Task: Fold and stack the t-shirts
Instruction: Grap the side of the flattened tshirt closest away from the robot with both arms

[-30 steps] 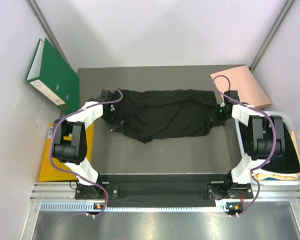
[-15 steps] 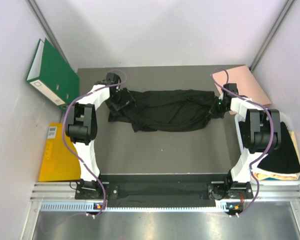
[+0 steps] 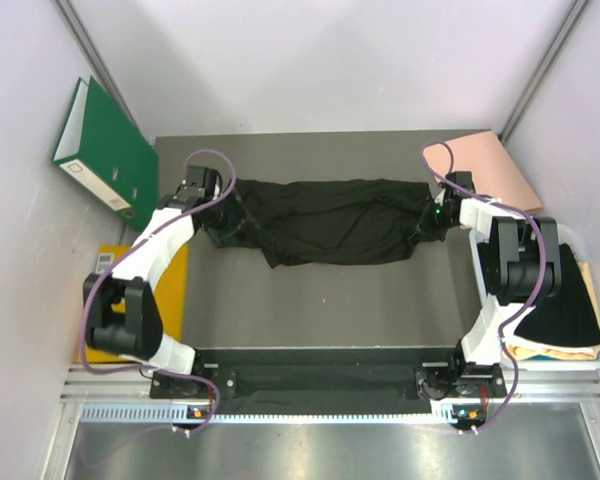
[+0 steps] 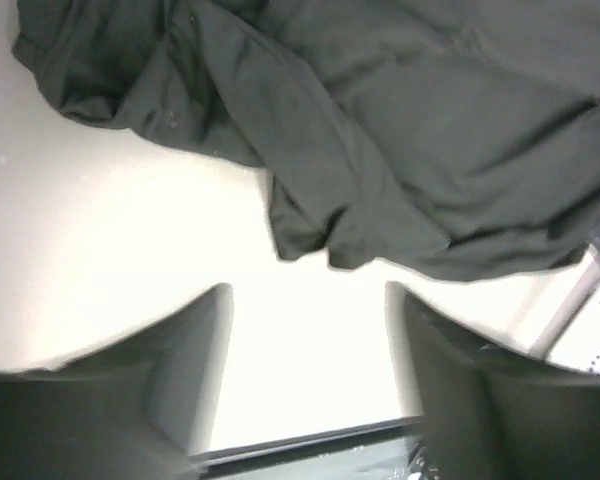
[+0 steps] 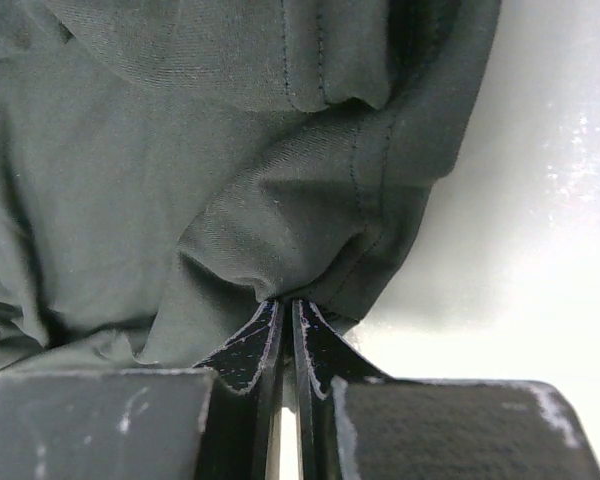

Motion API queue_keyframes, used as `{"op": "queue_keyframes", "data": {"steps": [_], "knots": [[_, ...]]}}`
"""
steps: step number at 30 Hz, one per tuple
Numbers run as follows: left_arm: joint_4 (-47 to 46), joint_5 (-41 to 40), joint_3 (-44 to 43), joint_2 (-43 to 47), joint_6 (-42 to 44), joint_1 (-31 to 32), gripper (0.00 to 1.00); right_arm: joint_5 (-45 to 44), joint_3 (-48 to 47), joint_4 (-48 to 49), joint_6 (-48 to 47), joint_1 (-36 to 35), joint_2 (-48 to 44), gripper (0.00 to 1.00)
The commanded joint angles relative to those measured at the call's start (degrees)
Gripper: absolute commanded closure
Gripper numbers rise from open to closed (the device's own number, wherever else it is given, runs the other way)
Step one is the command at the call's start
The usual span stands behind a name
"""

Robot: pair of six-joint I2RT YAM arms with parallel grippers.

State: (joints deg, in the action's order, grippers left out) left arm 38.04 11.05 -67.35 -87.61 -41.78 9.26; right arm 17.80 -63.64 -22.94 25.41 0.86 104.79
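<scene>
**Left gripper** (image 3: 212, 203) (image 4: 310, 300): the jaws stand wide apart and hold nothing. A second ago they were clamped on the left end of the black short-sleeved t-shirt of thin limp fabric (image 3: 320, 220) (image 4: 380, 130) (image 5: 180, 150). That end is now released and lies below the fingertips, apart from them. The left arm's elbow has swung outward, away from the garment.

**Right gripper** (image 3: 432, 215) (image 5: 285, 305): the jaws are pressed together on a pinched fold at the t-shirt's right end, as before. Its position is nearly unchanged.

**T-shirt:** it lies on the tabletop as a rumpled band reaching from the right gripper to beneath the raised left one. The band is narrower and straighter than a second ago, when its near edge sagged toward the arm bases.
</scene>
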Motion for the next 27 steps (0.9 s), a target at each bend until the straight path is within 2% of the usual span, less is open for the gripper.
{"op": "queue_keyframes", "data": {"steps": [1,4,6,7,9,10,11,23,26,27], "knots": [[-2.3,-0.3,5.1,4.8,1.5,0.7,0.49,2.1,-1.1,1.1,-1.2,-0.4,2.1,0.97],[-2.7,1.7,9.0,2.9,1.6,0.9,0.75,2.7,-2.4,0.9,-1.3,-0.4,3.3,0.97],[-5.7,3.3,11.8,0.6,1.3,1.1,0.73,3.0,-3.5,0.5,-1.5,-0.4,4.0,0.97],[-6.4,3.9,12.4,-0.1,1.1,1.5,0.63,3.0,-3.9,0.4,-1.6,-0.4,4.2,0.97],[-8.0,4.2,13.6,-2.6,0.6,2.0,0.53,3.1,-4.7,0.1,-1.7,-0.4,4.6,0.97],[-9.5,4.3,13.7,-3.4,0.3,2.4,0.43,3.1,-5.0,-0.1,-1.7,-0.4,4.6,0.97],[-10.3,4.6,13.9,-5.3,0.2,2.7,0.39,3.3,-5.2,-0.2,-1.8,-0.4,4.6,0.97],[-13.8,3.9,5.8,-18.8,-0.6,7.6,0.39,3.4,-4.2,-0.1,-2.2,-0.4,4.4,0.96],[-13.5,2.4,3.7,-22.2,-0.9,8.4,0.42,3.4,-4.0,-0.2,-2.2,-0.4,4.5,0.96],[-12.6,1.6,2.8,-23.1,-1.0,8.6,0.52,3.4,-4.0,-0.2,-2.1,-0.4,4.5,0.96]]}}
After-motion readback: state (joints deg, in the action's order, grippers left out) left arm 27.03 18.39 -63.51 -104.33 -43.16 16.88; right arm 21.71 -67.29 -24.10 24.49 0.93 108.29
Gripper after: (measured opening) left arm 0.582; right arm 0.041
